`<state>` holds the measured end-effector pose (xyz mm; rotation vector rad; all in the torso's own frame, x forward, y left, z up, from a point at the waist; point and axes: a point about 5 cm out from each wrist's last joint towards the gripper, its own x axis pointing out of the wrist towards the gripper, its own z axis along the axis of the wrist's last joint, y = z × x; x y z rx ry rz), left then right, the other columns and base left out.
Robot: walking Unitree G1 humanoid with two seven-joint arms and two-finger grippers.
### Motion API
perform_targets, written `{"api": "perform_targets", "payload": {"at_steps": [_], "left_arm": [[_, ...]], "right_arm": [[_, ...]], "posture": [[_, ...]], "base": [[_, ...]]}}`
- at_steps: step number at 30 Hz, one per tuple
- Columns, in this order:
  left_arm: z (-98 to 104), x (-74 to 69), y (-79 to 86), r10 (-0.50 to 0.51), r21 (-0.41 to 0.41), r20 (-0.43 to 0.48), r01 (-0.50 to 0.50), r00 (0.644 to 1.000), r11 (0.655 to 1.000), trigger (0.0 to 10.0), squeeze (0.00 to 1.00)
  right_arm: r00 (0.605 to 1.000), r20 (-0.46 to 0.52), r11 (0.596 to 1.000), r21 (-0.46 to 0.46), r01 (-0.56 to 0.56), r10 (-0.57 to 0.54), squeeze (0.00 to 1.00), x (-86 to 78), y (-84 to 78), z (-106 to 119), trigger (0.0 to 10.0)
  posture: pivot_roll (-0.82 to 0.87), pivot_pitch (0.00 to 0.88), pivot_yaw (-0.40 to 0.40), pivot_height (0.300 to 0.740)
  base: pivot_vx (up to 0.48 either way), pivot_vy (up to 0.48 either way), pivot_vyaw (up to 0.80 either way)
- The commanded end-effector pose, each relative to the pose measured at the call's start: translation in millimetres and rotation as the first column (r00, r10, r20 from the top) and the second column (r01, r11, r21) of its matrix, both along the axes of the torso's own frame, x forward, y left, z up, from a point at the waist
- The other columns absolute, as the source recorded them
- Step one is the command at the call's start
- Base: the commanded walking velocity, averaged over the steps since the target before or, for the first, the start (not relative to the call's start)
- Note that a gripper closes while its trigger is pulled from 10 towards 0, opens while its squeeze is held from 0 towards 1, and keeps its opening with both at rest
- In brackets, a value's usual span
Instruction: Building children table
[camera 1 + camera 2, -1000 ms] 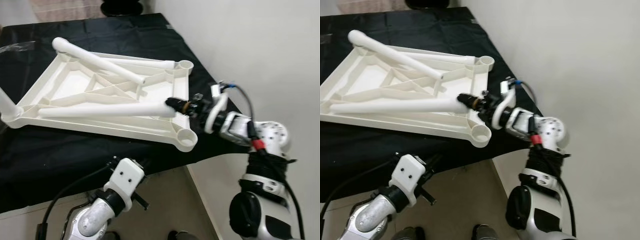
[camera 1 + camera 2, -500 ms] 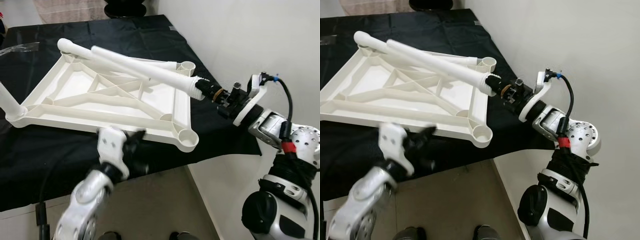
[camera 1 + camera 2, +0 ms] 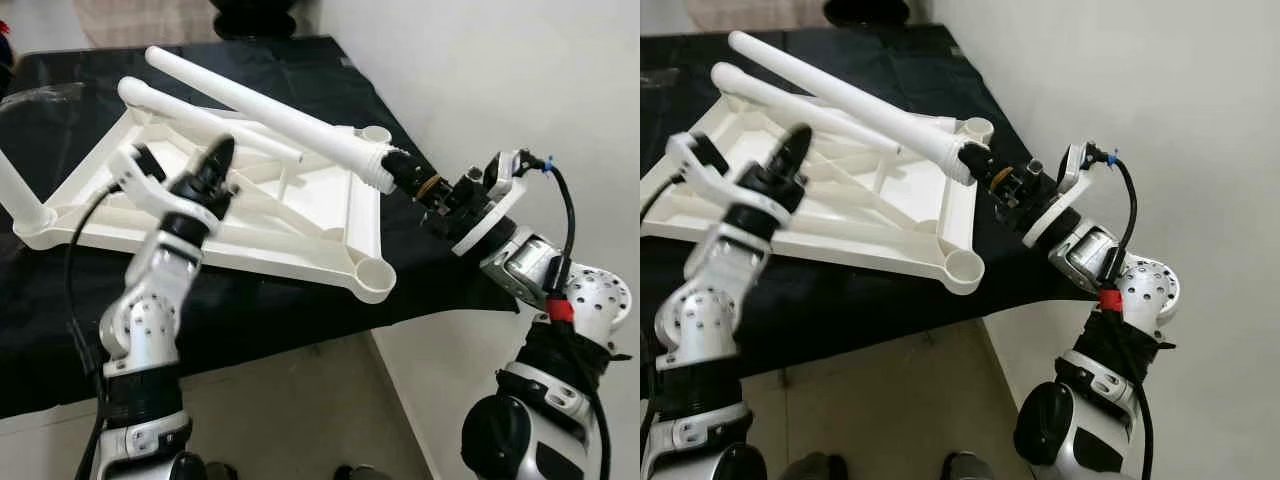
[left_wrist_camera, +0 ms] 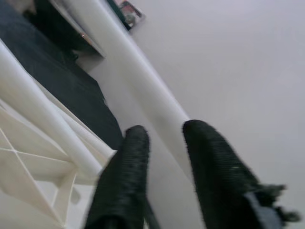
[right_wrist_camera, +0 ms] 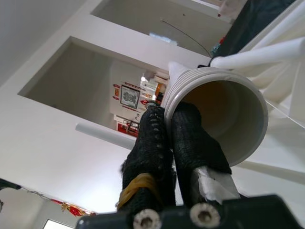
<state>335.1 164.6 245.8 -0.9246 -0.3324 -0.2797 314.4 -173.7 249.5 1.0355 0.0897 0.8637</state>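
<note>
Right tool (image 3: 405, 172) clamped on the ribbed open end of a long white plastic tube leg (image 3: 262, 112), one finger inside the rim, one outside; leg runs up and away from it, raised over the upside-down white plastic children's tabletop (image 3: 320, 215). Tabletop lies below on a black-covered table (image 3: 280, 300). Left tool (image 3: 212, 170) fingers slightly parted, empty, hovering above the tabletop just under the leg.

Black cloth (image 3: 300, 75) under the work, pale wall (image 3: 500, 70), tan floor (image 3: 300, 410).
</note>
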Motion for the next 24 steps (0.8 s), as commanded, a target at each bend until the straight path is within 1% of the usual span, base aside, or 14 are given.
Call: {"api": "perform_targets", "payload": {"at_steps": [1, 3, 4, 5, 6, 7, 9, 10, 13, 16, 18, 20, 21, 24], "left_arm": [[-3.3, 2.2, 2.1, -0.002, -0.043, -0.015, 0.001, 1.0, 0.999, 10.0, 1.0], [4.7, 11.1, 1.7, -0.029, -0.123, -0.002, 0.029, 1.0, 0.992, 10.0, 1.0], [4.7, 11.1, 1.7, -0.029, -0.123, -0.002, 0.029, 1.0, 0.992, 10.0, 1.0], [9.0, 15.3, 0.1, -0.055, -0.166, 0.008, 0.056, 0.998, 0.984, 10.0, 1.0], [11.6, 17.7, -1.1, -0.073, -0.193, 0.016, 0.075, 0.997, 0.978, 10.0, 1.0], [11.6, 17.7, -1.1, -0.073, -0.193, 0.016, 0.075, 0.997, 0.978, 10.0, 1.0], [17.3, 21.6, -3.8, -0.119, -0.239, 0.044, 0.126, 0.992, 0.963, 10.0, 1.0], [17.3, 21.6, -3.8, -0.119, -0.239, 0.044, 0.126, 0.992, 0.963, 10.0, 1.0], [24.1, 25.0, -4.4, -0.163, -0.282, 0.089, 0.182, 0.983, 0.942, 10.0, 1.0], [27.3, 25.1, -4.3, -0.174, -0.289, 0.111, 0.199, 0.979, 0.937, 10.0, 1.0], [33.1, 26.2, -2.5, -0.186, -0.306, 0.145, 0.223, 0.972, 0.926, 10.0, 1.0], [35.3, 26.6, -1.2, -0.188, -0.314, 0.157, 0.23, 0.97, 0.921, 10.0, 1.0], [38.6, 27.8, 2.5, -0.188, -0.335, 0.172, 0.237, 0.967, 0.912, 10.0, 1.0], [39.3, 28.5, 3.7, -0.189, -0.342, 0.175, 0.24, 0.966, 0.909, 10.0, 1.0]], "right_arm": [[0.999, 0.031, 1.0, 0.014, -0.008, 0.007, 0.0, -4.1, -0.1, 4.4, 0.0], [0.999, 0.045, 1.0, 0.025, -0.016, 0.015, 0.0, -6.4, 1.9, 5.9, 0.0], [0.999, 0.045, 1.0, 0.025, -0.016, 0.015, 0.0, -6.4, 1.9, 5.9, 0.0], [0.999, 0.051, 0.999, 0.029, -0.017, 0.015, 0.0, -7.6, 2.6, 6.7, 0.0], [0.998, 0.055, 0.999, 0.031, -0.016, 0.015, 0.0, -8.3, 3.0, 7.2, 0.0], [0.998, 0.055, 0.999, 0.031, -0.016, 0.015, 0.0, -8.3, 3.0, 7.2, 0.0], [0.998, 0.063, 0.999, 0.035, -0.019, 0.017, 0.0, -10.2, 3.5, 8.2, 0.0], [0.998, 0.063, 0.999, 0.035, -0.019, 0.017, 0.0, -10.2, 3.5, 8.2, 0.0], [0.997, 0.068, 0.999, 0.039, -0.028, 0.025, 0.0, -12.4, 5.0, 8.7, 0.0], [0.997, 0.068, 0.999, 0.04, -0.031, 0.028, 0.0, -13.0, 5.7, 8.6, 0.0], [0.997, 0.07, 0.998, 0.042, -0.038, 0.035, 0.0, -14.6, 7.1, 8.4, 0.0], [0.997, 0.072, 0.998, 0.043, -0.043, 0.039, 0.0, -15.5, 7.7, 8.3, 0.0], [0.995, 0.081, 0.997, 0.045, -0.055, 0.052, 0.0, -17.8, 8.8, 8.9, 0.0], [0.995, 0.084, 0.997, 0.046, -0.059, 0.055, 0.0, -18.6, 9.0, 9.2, 0.0]], "posture": [[-0.11, 0.123, -0.065, 0.74], [-0.11, 0.125, -0.061, 0.74], [-0.11, 0.125, -0.061, 0.74], [-0.11, 0.127, -0.059, 0.74], [-0.11, 0.127, -0.059, 0.74], [-0.11, 0.127, -0.059, 0.74], [-0.11, 0.13, -0.058, 0.74], [-0.11, 0.13, -0.058, 0.74], [-0.11, 0.131, -0.058, 0.74], [-0.11, 0.131, -0.058, 0.74], [-0.11, 0.131, -0.058, 0.74], [-0.11, 0.131, -0.058, 0.74], [-0.11, 0.131, -0.058, 0.74], [-0.11, 0.131, -0.058, 0.74]], "base": [[0.0, 0.0, 0.0], [0.0, 0.0, 0.0], [0.0, 0.0, 0.0], [0.0, 0.0, 0.0], [0.0, 0.0, 0.0], [0.0, 0.0, 0.0], [0.0, 0.0, 0.0], [0.0, 0.0, 0.0], [0.0, 0.0, 0.0], [0.0, 0.0, 0.0], [0.0, 0.0, 0.0], [0.0, 0.0, 0.0], [0.0, 0.0, 0.0], [0.0, 0.0, 0.0]]}}
